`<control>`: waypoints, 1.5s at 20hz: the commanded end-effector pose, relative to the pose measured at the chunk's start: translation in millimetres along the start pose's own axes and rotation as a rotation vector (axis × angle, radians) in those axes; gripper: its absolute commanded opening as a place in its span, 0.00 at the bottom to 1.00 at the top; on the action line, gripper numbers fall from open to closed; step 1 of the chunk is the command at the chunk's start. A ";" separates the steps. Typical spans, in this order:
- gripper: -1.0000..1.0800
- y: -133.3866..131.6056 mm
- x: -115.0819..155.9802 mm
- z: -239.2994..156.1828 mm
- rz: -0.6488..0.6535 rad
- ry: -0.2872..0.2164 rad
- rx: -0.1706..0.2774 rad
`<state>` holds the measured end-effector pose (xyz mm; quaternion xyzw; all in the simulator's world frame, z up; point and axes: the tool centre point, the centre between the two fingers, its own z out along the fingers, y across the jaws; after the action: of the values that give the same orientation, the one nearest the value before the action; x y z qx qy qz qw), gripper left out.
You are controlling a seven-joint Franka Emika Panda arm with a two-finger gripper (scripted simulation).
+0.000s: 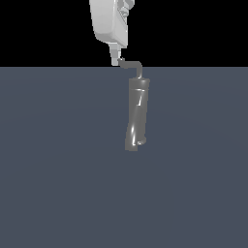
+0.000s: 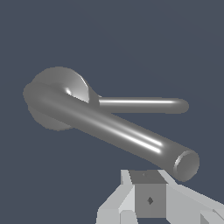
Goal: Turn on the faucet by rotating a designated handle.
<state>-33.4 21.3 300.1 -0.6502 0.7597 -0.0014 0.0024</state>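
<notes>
The white hand, grip state unclear, sits against the handle tip atop the faucet, seemingly to push it round.

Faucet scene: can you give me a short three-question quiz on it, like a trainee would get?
1. True or false: the handle sits on top of the faucet.
2. In the exterior view, the gripper is: A) just above the handle's tip; B) below the faucet; C) lying flat on the ground.
3. Fill in: the faucet is shiny and ___ in colour.
Key: 1 true; 2 A; 3 grey.
</notes>
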 end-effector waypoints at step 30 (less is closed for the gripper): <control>0.00 -4.8 102.6 -0.2 -0.014 0.001 -0.005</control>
<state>-48.7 -57.7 300.3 -0.6678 0.7444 0.0038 -0.0010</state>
